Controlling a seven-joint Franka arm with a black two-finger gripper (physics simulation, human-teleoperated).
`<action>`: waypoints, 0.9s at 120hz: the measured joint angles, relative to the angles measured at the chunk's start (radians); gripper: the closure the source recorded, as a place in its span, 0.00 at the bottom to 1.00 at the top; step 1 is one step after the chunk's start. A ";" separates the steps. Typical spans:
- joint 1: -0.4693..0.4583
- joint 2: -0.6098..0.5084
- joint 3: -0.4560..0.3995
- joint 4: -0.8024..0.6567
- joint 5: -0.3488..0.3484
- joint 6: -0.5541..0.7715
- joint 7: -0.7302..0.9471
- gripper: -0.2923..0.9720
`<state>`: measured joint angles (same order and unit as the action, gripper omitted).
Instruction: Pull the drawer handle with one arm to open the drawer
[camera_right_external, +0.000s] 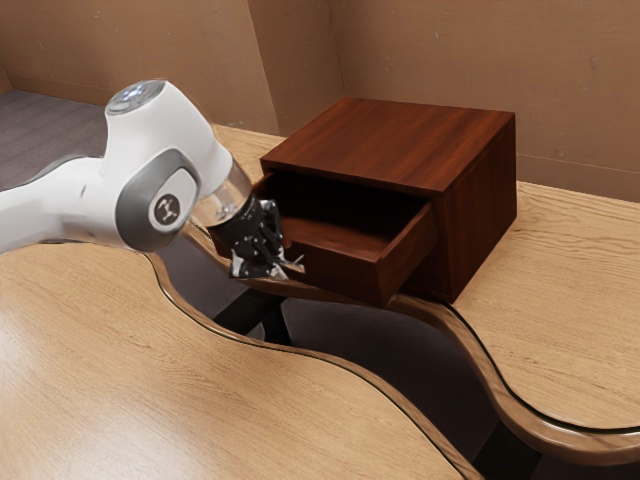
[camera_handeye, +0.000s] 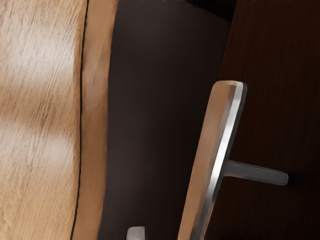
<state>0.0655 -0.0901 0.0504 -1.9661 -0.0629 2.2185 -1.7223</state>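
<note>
A dark wooden cabinet stands on the far table, and its drawer is slid partway out toward the arm. My black gripper is down at the drawer's front, right by the silver handle. Seen from the wrist, the handle is a metal bar close under my hand, held off the dark drawer front by a short post. The hand's own body hides how the gripper sits on the bar.
A light wooden table with a curved edge lies under the arm. A dark gap winds between it and the table carrying the cabinet. Brown walls close off the back.
</note>
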 joint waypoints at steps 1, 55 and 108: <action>0.000 -0.009 0.000 -0.009 0.000 0.000 0.000 0.85; 0.035 -0.293 -0.071 -0.104 0.035 -0.019 0.009 0.43; 0.007 -0.240 -0.136 0.256 0.034 -0.590 0.113 0.25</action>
<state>0.0720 -0.3300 -0.0857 -1.7100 -0.0294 1.6287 -1.6096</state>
